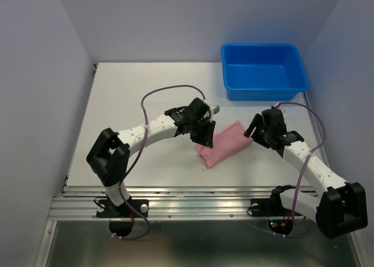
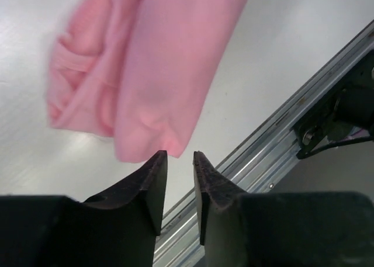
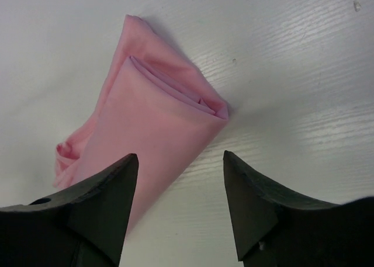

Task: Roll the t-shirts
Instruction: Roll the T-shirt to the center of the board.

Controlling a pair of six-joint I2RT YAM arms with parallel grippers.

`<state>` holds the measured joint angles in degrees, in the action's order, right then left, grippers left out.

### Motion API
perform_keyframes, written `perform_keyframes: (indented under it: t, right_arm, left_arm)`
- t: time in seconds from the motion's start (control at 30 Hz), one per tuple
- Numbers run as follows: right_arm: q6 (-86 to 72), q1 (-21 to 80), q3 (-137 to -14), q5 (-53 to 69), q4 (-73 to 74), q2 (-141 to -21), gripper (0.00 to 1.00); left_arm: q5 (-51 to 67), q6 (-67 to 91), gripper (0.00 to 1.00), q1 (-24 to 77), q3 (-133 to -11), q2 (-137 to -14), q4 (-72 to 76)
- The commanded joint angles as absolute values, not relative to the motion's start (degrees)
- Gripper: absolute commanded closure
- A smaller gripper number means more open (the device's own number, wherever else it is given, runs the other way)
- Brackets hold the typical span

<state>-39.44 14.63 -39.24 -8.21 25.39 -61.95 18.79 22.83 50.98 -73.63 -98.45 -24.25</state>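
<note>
hovering the left tool point(image 2: 180, 156) at one end of the rolled pink t-shirt point(image 1: 222, 141), jaws narrowly parted, gripping nothing; holding the right tool point(image 3: 181, 155) wide open, empty, at the other end, above the table point(image 1: 146, 86), apart from the blue bin point(image 1: 266, 93).

— Bright, even light from above; the white surface point(image 1: 128, 86) gives soft glare, and shadows are faint.
— At the left wrist the pink t-shirt point(image 2: 146, 62) is smeared with blur, and the left claw point(image 2: 179, 155) is a dark, soft shape.
— The right wrist view is sharper, a sheen streaking the surface.
</note>
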Motion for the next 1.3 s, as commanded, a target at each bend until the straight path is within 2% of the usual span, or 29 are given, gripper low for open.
perform_keyframes:
  t: [0.0, 0.03, 0.07, 0.13, 0.17, 0.3, 0.57, 0.9, 1.03, 1.27]
  right_arm:
    - [-39.3, 14.4, -38.4, -6.2, 25.3, -62.7, 0.42]
    - [-39.7, 14.4, -37.6, -6.1, 25.2, -63.2, 0.48]
    - [-40.2, 14.4, -37.4, -5.9, 24.6, -64.2, 0.57]
    - [-40.4, 14.4, -36.9, -5.1, 23.1, -65.1, 0.66]
    - [-40.5, 14.4, -36.7, -4.3, 22.5, -66.1, 0.72]
    - [-40.3, 14.4, -37.4, -3.2, 21.0, -69.0, 0.83]
    - [-38.9, 14.4, -40.3, -1.6, 16.5, -78.6, 0.85]
    - [-34.6, 14.4, -51.2, -1.7, 14.4, -91.0, 0.85]
    - [-33.8, 14.4, -52.5, -2.8, 15.8, -89.2, 0.83]
    - [-35.2, 14.4, -47.3, -3.6, 19.7, -79.3, 0.76]
  left_arm:
    - [22.7, 20.1, 0.7, 44.4, -72.2, -94.7, -21.8]
    - [22.5, 20.0, 0.81, 43.5, -72.1, -95.0, -21.4]
    - [22.4, 20.2, 0.87, 42.6, -72.2, -96.2, -20.7]
    - [21.7, 20.9, 1.0, 40.7, -72.6, -98.0, -18.6]
    - [21.6, 21.0, 1.0, 40.2, -73.6, -100.3, -18.0]
    - [20.5, 21.2, 1.0, 39.5, -76.0, -106.0, -15.5]
    - [23.6, 21.0, 1.0, 39.8, -72.7, -110.0, -12.0]
    - [28.7, 22.0, 1.0, 45.9, -58.3, -99.5, -8.4]
    - [26.4, 22.9, 1.0, 46.8, -55.9, -95.4, -10.7]
    - [25.0, 22.3, 1.0, 41.0, -56.9, -89.5, -13.4]
